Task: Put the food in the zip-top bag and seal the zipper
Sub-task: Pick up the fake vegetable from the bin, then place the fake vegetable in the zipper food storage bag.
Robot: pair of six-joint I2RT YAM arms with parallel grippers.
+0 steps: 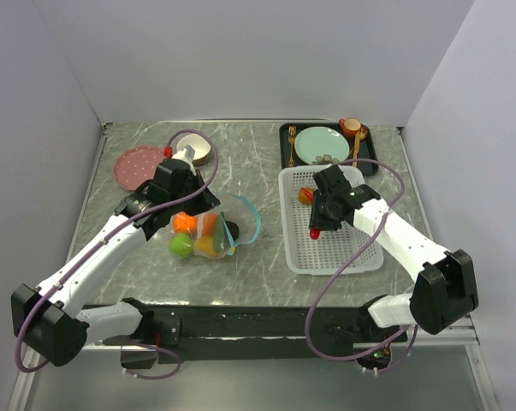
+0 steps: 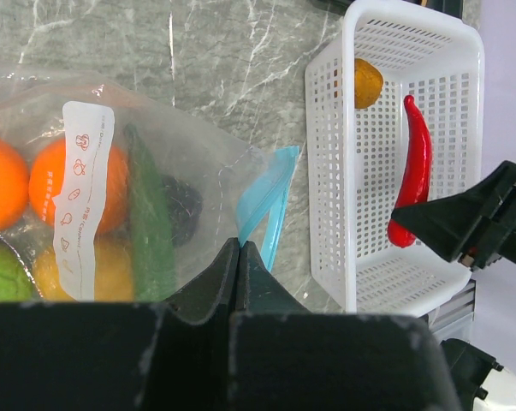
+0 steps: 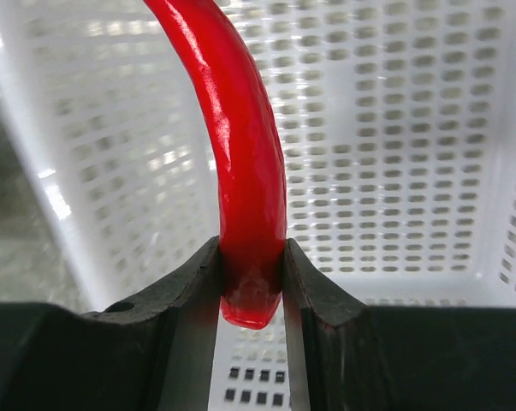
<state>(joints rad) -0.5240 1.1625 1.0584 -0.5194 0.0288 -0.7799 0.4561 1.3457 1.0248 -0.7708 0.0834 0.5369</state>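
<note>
The table [image 1: 266, 274] carries a white basket [image 1: 285, 224] on the right and the zip-top bag [image 2: 198, 154] left of it. The bag already holds most of the food [image 2: 65, 184], and its zipper [image 2: 270, 201] gapes toward the basket. The left claw [image 2: 238, 257] is pressed together on the bag's film by the mouth. The right claw [image 3: 251, 265] pinches the red chili [image 3: 245, 154] by one end over the basket, so the step in hand appears to be fetching it. Next it needs carrying left into the mouth. A yellow-brown fruit [image 2: 367, 83] lies in the basket.

White mesh basket [image 2: 330, 171], red chili [image 3: 249, 171], teal zipper [image 2: 276, 214], grey marbled table [image 1: 249, 154]
</note>
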